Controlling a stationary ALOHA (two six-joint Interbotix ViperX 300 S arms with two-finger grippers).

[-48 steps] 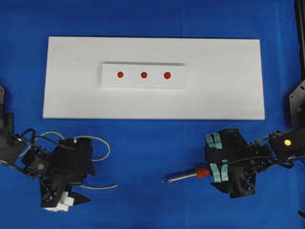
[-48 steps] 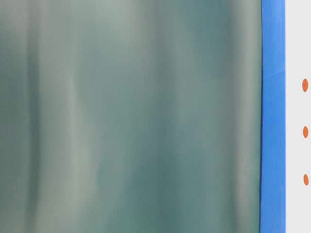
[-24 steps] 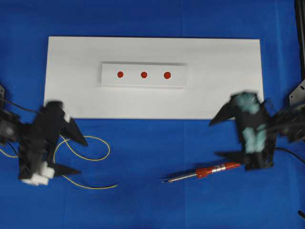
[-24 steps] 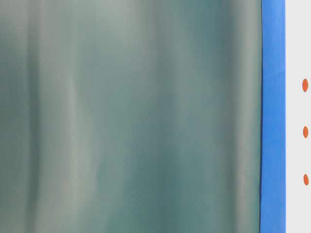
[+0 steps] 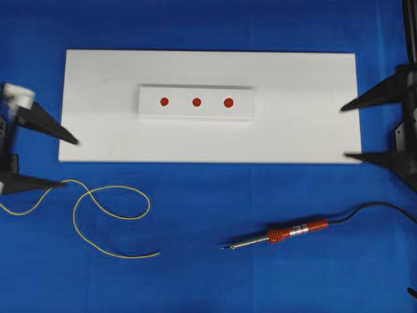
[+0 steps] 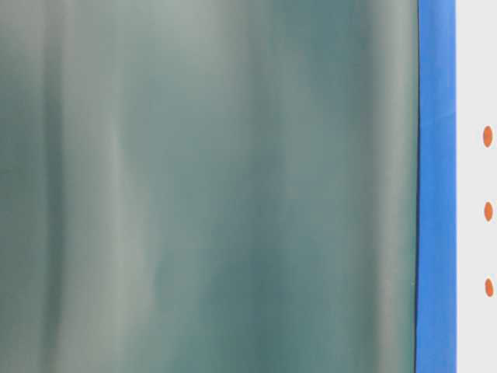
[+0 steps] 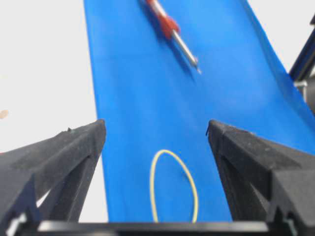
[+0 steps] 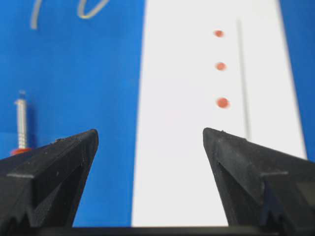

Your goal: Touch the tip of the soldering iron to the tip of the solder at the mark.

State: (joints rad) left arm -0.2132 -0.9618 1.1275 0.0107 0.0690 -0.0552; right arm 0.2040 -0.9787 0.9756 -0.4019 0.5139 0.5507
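Observation:
The soldering iron (image 5: 296, 230) lies free on the blue cloth at the front right, its dark tip (image 5: 225, 248) pointing left; it also shows in the left wrist view (image 7: 170, 27). The yellow solder (image 5: 140, 255) curls loosely on the cloth at the front left, its loop (image 7: 151, 183) lying below the open left jaws. Three red marks (image 5: 197, 102) sit on a raised white strip. My left gripper (image 5: 70, 163) hangs open at the left edge, holding nothing. At the right edge, over the board's end, my right gripper (image 5: 344, 132) is open and holds nothing.
A large white board (image 5: 293, 130) carries the strip. The iron's black cord (image 5: 371, 207) runs off to the right. In the table-level view a blurred grey-green surface (image 6: 210, 186) fills almost everything, with the marks (image 6: 488, 211) at its right edge.
Both grippers have pulled back from over the solder and the iron to the outer edges beside the board. The iron's handle and cord are now uncovered; iron and solder have stayed in place.

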